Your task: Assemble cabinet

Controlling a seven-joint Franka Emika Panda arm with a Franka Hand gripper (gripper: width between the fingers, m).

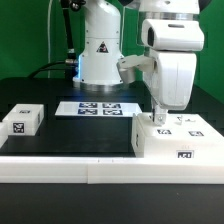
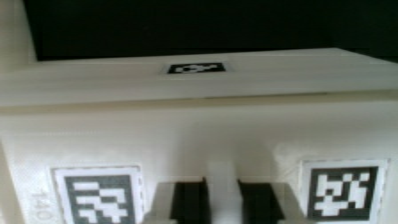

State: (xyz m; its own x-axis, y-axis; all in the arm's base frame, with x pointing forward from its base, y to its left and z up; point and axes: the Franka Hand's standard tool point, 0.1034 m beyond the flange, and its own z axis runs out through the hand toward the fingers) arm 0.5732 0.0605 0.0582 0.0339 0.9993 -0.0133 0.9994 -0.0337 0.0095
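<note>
The cabinet (image 1: pixel 185 142), a large white box-like body with square tags, lies on the black table at the exterior view's right. My gripper (image 1: pixel 158 118) points straight down onto the left part of its top. In the wrist view the two dark fingers (image 2: pixel 185 202) straddle a thin white handle of the cabinet (image 2: pixel 196 100), and my gripper (image 2: pixel 222 202) is closed on that handle. Tags sit on either side of the fingers, and another on the side face beyond.
A small white tagged part (image 1: pixel 22 120) lies at the exterior view's left edge of the table. The marker board (image 1: pixel 98 108) lies flat at the middle back. The arm's base (image 1: pixel 100 50) stands behind it.
</note>
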